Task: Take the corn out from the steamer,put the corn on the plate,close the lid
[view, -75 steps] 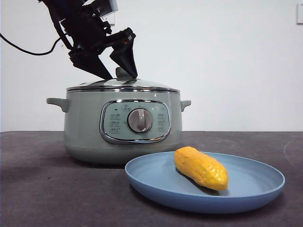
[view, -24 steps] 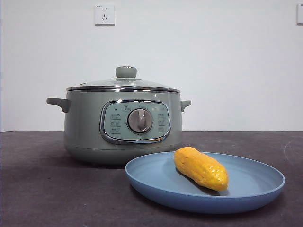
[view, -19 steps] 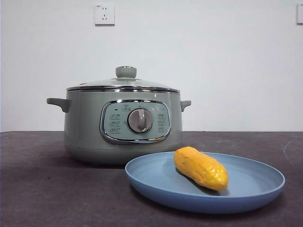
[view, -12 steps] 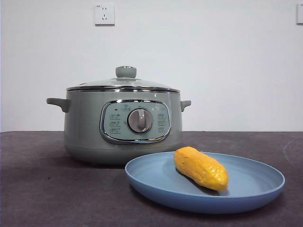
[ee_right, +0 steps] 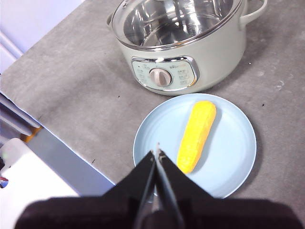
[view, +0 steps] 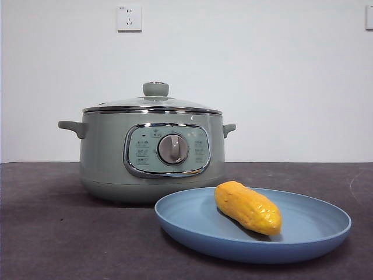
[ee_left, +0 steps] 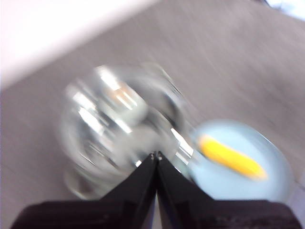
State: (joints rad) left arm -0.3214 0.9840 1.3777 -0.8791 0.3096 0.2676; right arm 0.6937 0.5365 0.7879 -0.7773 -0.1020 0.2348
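The yellow-orange corn (view: 248, 207) lies on the light-blue plate (view: 303, 239) in front of the sage-green steamer (view: 105, 157). The glass lid (view: 152, 103) with its green knob sits closed on the steamer. No arm shows in the front view. My right gripper (ee_right: 157, 151) is shut and high above the plate (ee_right: 238, 157), with the corn (ee_right: 196, 135) and steamer (ee_right: 228, 57) below it. My left gripper (ee_left: 156, 155) is shut, high over the steamer (ee_left: 119, 129); that blurred view also shows the plate (ee_left: 224, 183) with the corn (ee_left: 231, 157).
A dark grey table (view: 52, 233) carries everything. A white wall with a power socket (view: 129, 17) stands behind. In the right wrist view the table's edge (ee_right: 43, 129) runs beside a white and blue surface.
The arm that hung over the lid's knob 3.1 s ago has left the front view. Since about a second ago, nothing on the table has moved.
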